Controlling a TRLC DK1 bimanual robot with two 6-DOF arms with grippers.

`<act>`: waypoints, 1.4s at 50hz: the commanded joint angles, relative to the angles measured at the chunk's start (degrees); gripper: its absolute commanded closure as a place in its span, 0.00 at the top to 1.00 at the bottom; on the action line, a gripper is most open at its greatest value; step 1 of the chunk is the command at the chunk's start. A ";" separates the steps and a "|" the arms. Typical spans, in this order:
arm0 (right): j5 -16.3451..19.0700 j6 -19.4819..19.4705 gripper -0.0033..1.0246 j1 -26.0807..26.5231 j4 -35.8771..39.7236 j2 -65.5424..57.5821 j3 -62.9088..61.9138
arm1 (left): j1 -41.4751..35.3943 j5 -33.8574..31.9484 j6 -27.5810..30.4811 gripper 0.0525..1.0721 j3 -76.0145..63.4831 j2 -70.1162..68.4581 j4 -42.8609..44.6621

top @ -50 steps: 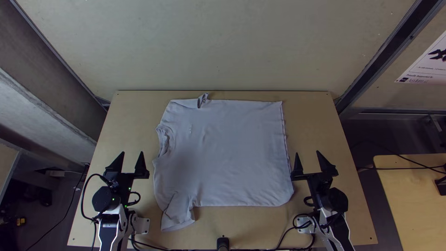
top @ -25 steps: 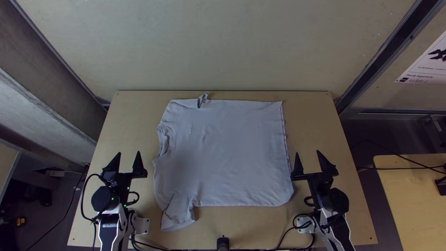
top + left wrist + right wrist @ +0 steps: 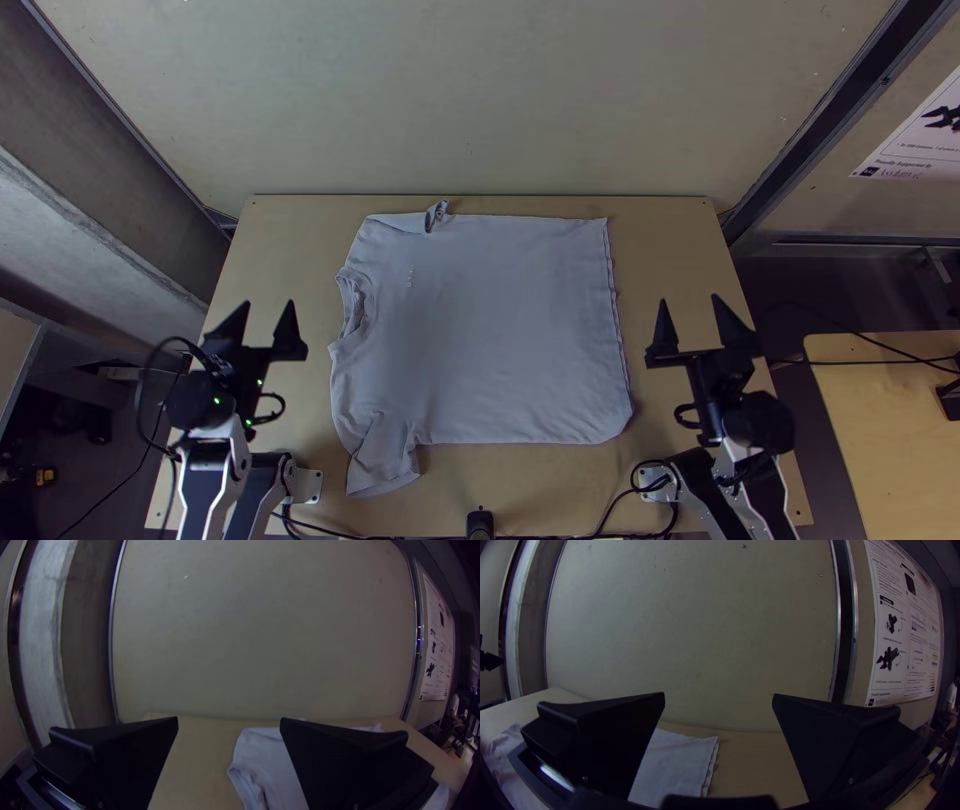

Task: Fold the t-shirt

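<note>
While the shirt [image 3: 490,330] lies spread on the wooden table [image 3: 665,240], both grippers stand off to its sides, holding none of it. The cloth is pale grey and sits a little left of the middle in the top view, turned sideways: the neck opening [image 3: 356,303] is at the left and the straight bottom hem [image 3: 614,300] runs down the right. One sleeve [image 3: 384,458] sticks out at the near left corner toward the robot, with a crease where it meets the body. At the far edge, toward the left, a small bit of cloth [image 3: 437,216] curls up; it is probably part of the other sleeve, though from this high up I can't be certain. The broad middle of the shirt is mostly flat, with slight wrinkles, and the near right corner is rounded. The left gripper [image 3: 269,303] is over the left side of the table, near the neck end, its two black fingers well apart with nothing between them. The right gripper [image 3: 689,298] is over the right side, beyond the hem, and its fingers are wide apart too, again with nothing gripped. Both point toward the far side of the table, where a plain pale wall [image 3: 470,100] rises behind it. A printed poster [image 3: 925,135] hangs at the right.
</note>
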State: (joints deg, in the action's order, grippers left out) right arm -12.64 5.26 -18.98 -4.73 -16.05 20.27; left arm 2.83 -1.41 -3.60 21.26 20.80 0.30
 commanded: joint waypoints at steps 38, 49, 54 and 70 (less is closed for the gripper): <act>-0.10 -5.08 0.96 3.43 10.27 -49.07 43.18 | -6.79 -1.05 6.50 0.96 52.92 50.39 -11.81; -0.01 -7.72 0.96 4.13 13.43 -59.18 51.89 | -9.16 -1.05 6.50 0.96 63.38 60.24 -19.72; -0.01 -10.00 0.96 4.83 17.39 -64.37 56.90 | -9.95 -1.05 6.50 0.96 68.74 65.07 -23.32; 1.57 -15.80 0.96 7.73 26.44 -79.48 71.13 | -12.15 -1.05 6.50 0.94 87.46 81.07 -37.91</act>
State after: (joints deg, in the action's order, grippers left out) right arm -11.86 -7.29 -12.43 20.21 -91.96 87.18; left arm -8.86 -2.13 2.02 101.27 96.86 -33.19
